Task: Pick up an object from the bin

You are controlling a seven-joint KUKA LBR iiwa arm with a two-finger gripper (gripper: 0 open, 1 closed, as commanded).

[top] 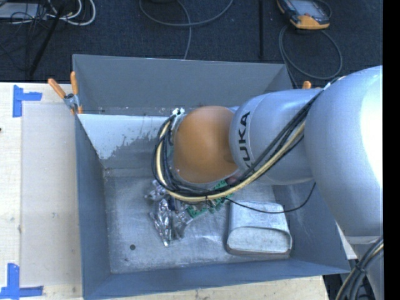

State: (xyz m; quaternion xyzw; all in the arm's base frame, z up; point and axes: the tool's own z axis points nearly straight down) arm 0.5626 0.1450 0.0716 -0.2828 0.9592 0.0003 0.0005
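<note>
Crumpled silvery wad (164, 220) left of grey pouch (258, 233), perhaps foil: light, crushable, pinch its bulk; gripper open or closed, cannot tell

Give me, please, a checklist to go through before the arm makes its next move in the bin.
1. Wrist inside the bin: ok; its orange cover hangs over the middle of the floor.
2. Target known: cannot tell; a silvery crumpled shape and a green piece lie just below the cover.
3. Something held: cannot tell.
4. Room beside the grey flat pad: ok; it lies apart, toward the view's lower right.
5. The arm's cables free of the walls: ok.
</note>
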